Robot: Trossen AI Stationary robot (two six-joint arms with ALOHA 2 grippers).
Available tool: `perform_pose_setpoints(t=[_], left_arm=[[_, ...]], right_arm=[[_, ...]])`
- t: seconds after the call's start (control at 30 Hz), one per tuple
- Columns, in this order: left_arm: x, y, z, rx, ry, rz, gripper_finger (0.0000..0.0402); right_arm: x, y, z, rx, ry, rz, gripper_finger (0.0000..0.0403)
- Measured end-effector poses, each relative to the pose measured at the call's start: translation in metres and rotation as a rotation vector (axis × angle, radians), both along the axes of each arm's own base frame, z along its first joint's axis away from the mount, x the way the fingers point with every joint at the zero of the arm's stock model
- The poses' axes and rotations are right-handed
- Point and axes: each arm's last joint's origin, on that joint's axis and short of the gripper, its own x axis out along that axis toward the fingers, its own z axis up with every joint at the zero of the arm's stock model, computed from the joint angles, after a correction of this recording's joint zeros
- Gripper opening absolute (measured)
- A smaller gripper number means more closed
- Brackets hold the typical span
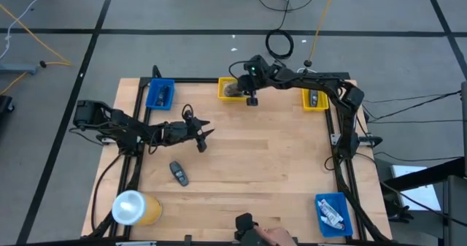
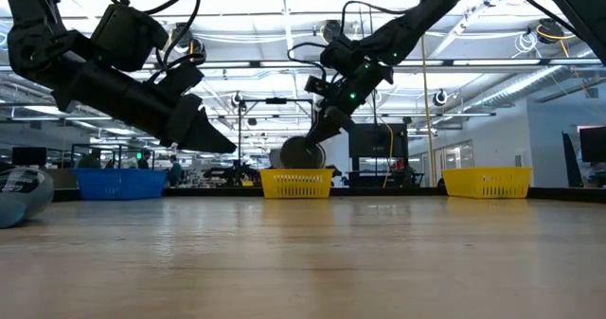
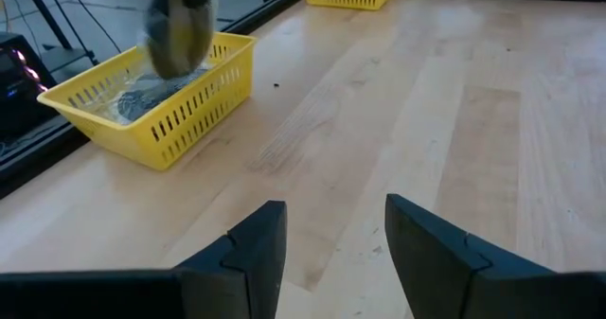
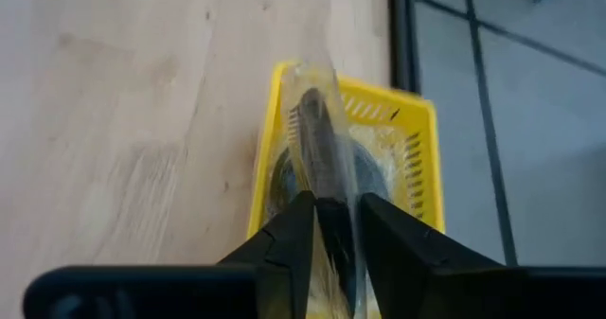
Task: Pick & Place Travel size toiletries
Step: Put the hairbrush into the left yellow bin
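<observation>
The right wrist view shows the right gripper [image 4: 331,226] jaws pinching a wrapped grey disc [image 4: 327,168] edge-on above the yellow bin [image 4: 402,139]. The left gripper [image 3: 327,239] jaws stand open, empty, over the wooden table [image 3: 454,120]. Ceiling lights fill the room behind.

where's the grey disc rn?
Grey disc sits edge-on between the right hand's fingers, just above the middle yellow bin at the table's far edge.

Pale matt wood table [image 1: 277,173] (slotted glossy plastic yellow bin [image 3: 204,97])

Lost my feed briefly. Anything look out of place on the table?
One black piece lies loose on the bare wood, outside any bin. The right end effector holds a wrapped disc on edge over a yellow bin.
</observation>
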Motion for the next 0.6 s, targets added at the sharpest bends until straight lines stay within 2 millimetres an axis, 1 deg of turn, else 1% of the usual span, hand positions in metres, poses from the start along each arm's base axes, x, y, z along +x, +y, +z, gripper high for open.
perform_pose_setpoints(t=[0.1,0.23,0.37,0.5,0.6], left_arm=[[0.000,0.001,0.000,0.000,0.000,0.005,0.0180],[0.000,0.003,0.000,-0.001,-0.001,0.013,0.0180],[0.000,0.003,0.000,-0.004,0.001,0.013,0.0180],[0.000,0.003,0.000,-0.004,0.001,0.014,0.0179],[0.000,0.003,0.000,-0.004,0.000,0.013,0.0180]], right_arm=[[0.001,-0.001,-0.007,0.009,0.013,-0.002,0.0089],[0.001,-0.003,-0.007,0.011,0.011,-0.006,0.0112],[0.001,-0.003,-0.007,0.014,0.008,-0.012,0.0151],[0.001,-0.008,-0.004,0.015,-0.031,-0.058,0.0193],[0.001,-0.011,-0.001,-0.001,-0.061,-0.086,0.0214]])
